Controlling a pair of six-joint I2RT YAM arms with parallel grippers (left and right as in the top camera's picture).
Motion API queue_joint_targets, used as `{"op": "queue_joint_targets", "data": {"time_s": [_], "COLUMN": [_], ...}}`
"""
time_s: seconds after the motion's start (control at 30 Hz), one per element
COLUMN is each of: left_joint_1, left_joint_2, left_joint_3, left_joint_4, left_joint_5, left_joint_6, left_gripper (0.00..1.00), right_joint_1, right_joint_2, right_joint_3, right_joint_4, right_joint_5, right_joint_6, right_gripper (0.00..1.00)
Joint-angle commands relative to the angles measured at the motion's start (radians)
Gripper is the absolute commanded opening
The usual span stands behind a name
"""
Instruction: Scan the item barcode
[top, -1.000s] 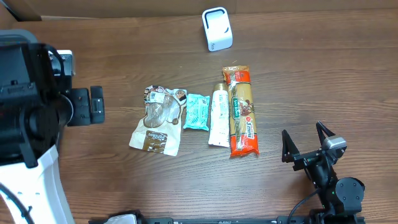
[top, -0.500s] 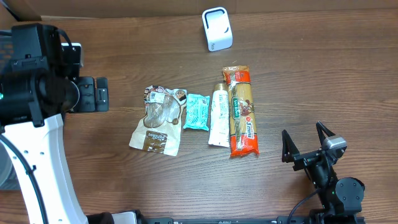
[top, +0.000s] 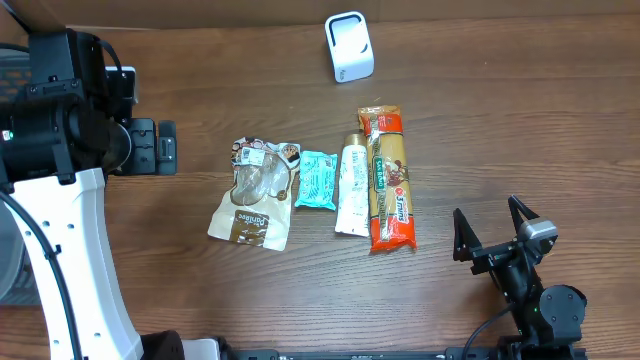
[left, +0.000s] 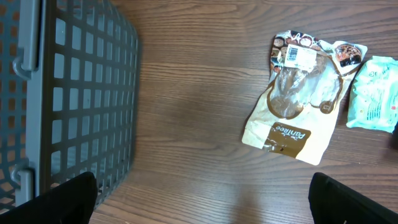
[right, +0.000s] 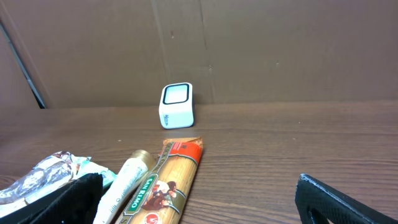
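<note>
Four items lie in a row mid-table: a brown-and-white pouch (top: 255, 193) with a white label (left: 300, 56), a teal packet (top: 318, 179), a white tube (top: 352, 186) and an orange spaghetti pack (top: 389, 178). The white scanner (top: 349, 46) stands at the far edge, upright (right: 176, 106). My left gripper (top: 165, 147) hangs open to the left of the pouch, and its wrist view looks down on the pouch (left: 298, 102) with nothing between the fingers. My right gripper (top: 490, 228) rests open near the front right, facing the spaghetti pack (right: 165, 186) and holding nothing.
A grey mesh basket (left: 68, 93) sits left of the pouch, under the left arm. A brown cardboard wall (right: 249, 50) backs the table behind the scanner. Bare wood lies between the basket and the pouch.
The left arm has swung toward the far side and a little right, with its gripper still open. The right arm and all the items have stayed put.
</note>
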Motion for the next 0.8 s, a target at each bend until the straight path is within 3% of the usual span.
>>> {"op": "queue_joint_targets", "data": {"time_s": [0.0,0.33,0.5,0.67,0.77], "left_joint_1": [0.005,0.005,0.005,0.005,0.005], "left_joint_2": [0.003,0.003,0.003,0.003,0.003], "left_joint_3": [-0.006,-0.006,-0.006,-0.006,-0.006], "left_joint_4": [0.001,0.001,0.001,0.001,0.001], "left_joint_5": [0.008,0.008,0.008,0.008,0.008], "left_joint_6": [0.019,0.019,0.019,0.019,0.019], "left_gripper": [0.99,1.0,1.0,1.0,1.0], "right_joint_1": [-0.002,-0.002,-0.002,-0.002,-0.002], "right_joint_2": [-0.007,0.081,0.301,0.61,0.843], "right_joint_3": [-0.011,0.035,0.193,0.491,0.755], "right_joint_4": [0.004,0.002,-0.009,-0.212,-0.474], "right_joint_5": [-0.006,-0.178,-0.283,-0.402,-0.444], "right_joint_6": [0.003,0.082,0.105,0.103,0.06], "right_gripper": [1.0,1.0,1.0,1.0,1.0]}}
